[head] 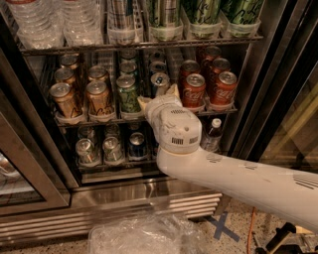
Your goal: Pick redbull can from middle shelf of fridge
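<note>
The redbull can (160, 81), slim and silver-blue, stands at the front of its lane on the middle shelf (74, 120) of the fridge (124, 206). It sits between a green can (128, 94) and red cola cans (194, 90). My gripper (158, 96) reaches in from the lower right on a white arm and sits right at the can. Its cream fingers (144, 102) stand apart, one on each side of the can's lower body, which they and the wrist hide. The gripper is open.
Gold cans (64, 99) fill the left lanes. Water bottles (39, 20) and tall green-black cans (203, 15) stand on the rack above. Dark-blue cans (135, 145) and a small bottle (212, 134) stand below. A black door frame (278, 99) is on the right. A plastic bag (144, 233) lies on the floor.
</note>
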You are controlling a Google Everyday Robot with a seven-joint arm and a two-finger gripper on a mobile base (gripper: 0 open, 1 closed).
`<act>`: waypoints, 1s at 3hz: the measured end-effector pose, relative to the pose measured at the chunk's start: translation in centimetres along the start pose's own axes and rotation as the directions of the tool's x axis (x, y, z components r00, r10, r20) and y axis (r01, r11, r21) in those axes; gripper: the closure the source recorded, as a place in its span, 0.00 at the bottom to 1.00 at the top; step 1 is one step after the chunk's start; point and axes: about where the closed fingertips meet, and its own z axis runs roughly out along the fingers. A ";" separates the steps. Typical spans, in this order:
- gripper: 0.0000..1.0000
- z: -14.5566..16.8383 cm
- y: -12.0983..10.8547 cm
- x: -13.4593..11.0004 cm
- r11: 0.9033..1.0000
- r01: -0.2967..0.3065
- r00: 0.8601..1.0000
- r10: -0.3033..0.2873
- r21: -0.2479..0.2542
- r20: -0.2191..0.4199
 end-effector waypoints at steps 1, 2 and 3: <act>0.28 0.3 -0.2 0.0 1.000 -0.002 1.000 0.002 0.006 0.004; 0.44 0.5 -0.2 0.1 1.000 -0.003 1.000 0.003 0.005 0.004; 0.65 0.6 -0.2 0.3 1.000 -0.005 1.000 0.005 0.004 0.005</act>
